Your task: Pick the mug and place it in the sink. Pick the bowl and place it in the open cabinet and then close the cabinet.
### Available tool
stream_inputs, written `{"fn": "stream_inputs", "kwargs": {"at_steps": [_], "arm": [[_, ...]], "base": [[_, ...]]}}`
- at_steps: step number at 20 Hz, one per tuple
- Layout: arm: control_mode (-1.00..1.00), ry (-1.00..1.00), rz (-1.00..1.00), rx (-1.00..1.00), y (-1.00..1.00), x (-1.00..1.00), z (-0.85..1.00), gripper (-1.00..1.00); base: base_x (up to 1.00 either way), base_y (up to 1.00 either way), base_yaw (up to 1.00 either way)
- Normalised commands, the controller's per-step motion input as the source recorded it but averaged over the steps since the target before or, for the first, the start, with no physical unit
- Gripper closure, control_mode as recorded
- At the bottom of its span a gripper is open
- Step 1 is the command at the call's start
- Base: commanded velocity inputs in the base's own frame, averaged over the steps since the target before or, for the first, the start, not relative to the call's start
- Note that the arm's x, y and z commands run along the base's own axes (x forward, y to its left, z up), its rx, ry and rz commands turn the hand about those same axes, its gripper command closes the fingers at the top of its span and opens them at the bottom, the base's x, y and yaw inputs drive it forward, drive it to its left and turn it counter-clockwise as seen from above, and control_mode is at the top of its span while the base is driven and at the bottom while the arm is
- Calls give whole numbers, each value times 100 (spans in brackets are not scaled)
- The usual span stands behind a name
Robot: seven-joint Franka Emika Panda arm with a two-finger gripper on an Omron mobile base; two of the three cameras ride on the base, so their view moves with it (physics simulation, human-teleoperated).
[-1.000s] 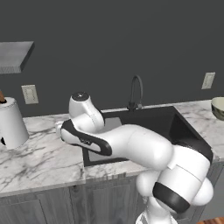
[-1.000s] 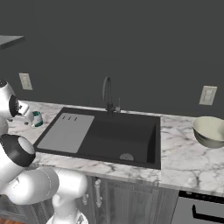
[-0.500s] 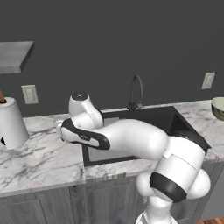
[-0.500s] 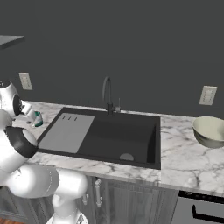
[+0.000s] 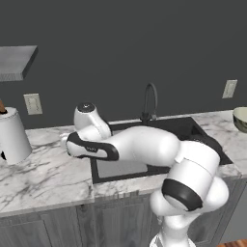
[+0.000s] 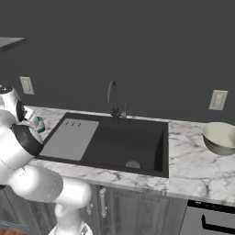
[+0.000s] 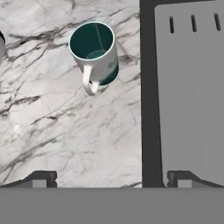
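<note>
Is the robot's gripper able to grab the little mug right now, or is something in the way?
Probably yes. The gripper is open above the counter, and the mug stands upright with bare marble all around it, beside the sink edge.

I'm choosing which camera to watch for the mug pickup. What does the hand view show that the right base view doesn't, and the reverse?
Hand view alone: the mug's teal interior and handle from above, upright on the marble counter, with the open end effector above the counter. Right base view alone: the bowl on the counter right of the sink, and the faucet. Both: the mug and the grey drainboard.
</note>
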Motion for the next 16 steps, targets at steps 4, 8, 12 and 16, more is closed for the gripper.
{"fn": "stream_inputs", "kwargs": {"at_steps": [4, 8, 12, 16], "arm": [[-100, 0, 0, 0, 12, 22, -14, -100], [-100, 0, 0, 0, 10, 26, -12, -100], [-100, 0, 0, 0, 8, 29, -13, -100], [-100, 1, -1, 0, 12, 22, -8, -100]], "base": [[0, 0, 0], [0, 0, 0], [0, 0, 0], [0, 0, 0]]}}
